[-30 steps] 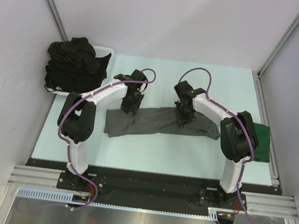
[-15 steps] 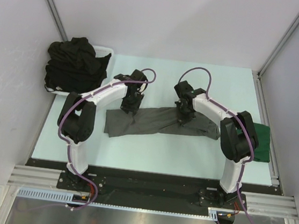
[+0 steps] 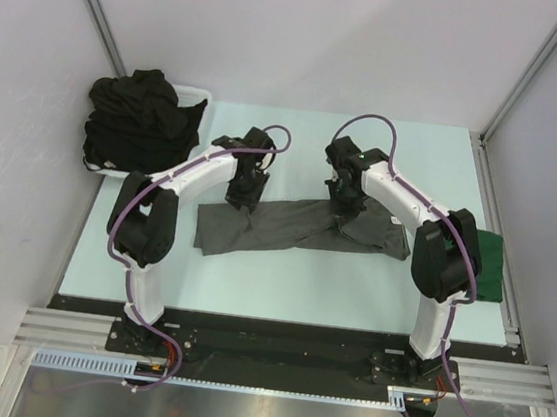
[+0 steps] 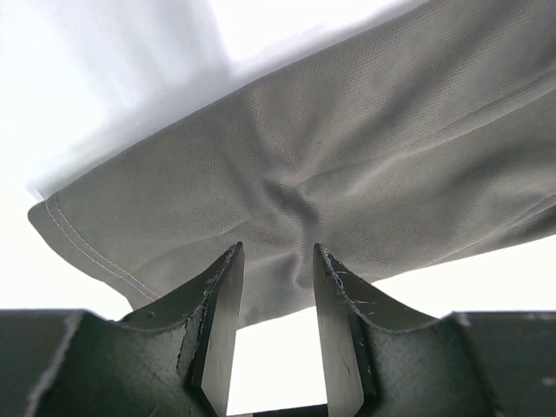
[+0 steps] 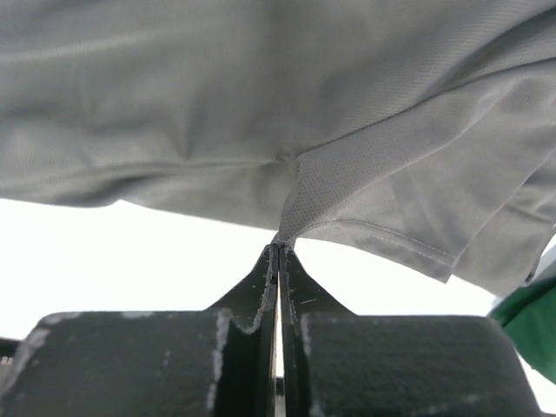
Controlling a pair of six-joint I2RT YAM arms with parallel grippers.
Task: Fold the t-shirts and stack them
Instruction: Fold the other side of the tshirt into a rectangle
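- The step in hand looked like taking hold of the grey t-shirt [image 3: 286, 228] along its near edge to make a fold.
- To do it well, both arms would need a firm pinch on the hem alone, then a level, matched lift, so the cloth would fold flat rather than drag into a rope.
- The right gripper [image 5: 280, 248] was clamped tight on a small peak of the shirt's edge, with no gap between its fingers.
- The left gripper [image 4: 276, 256] stood narrowly parted. Its tips straddled a pucker of cloth near the hemmed corner, and it should close before any lift.
- The shirt lay stretched sideways across the middle of the table [image 3: 351, 277], with both grippers at its near edge.
- The green t-shirt [image 3: 492, 263] lay at the table's right edge, well apart from the left arm.
- The black t-shirts [image 3: 138, 112] were heaped in the basket [image 3: 199, 94] at the far left.
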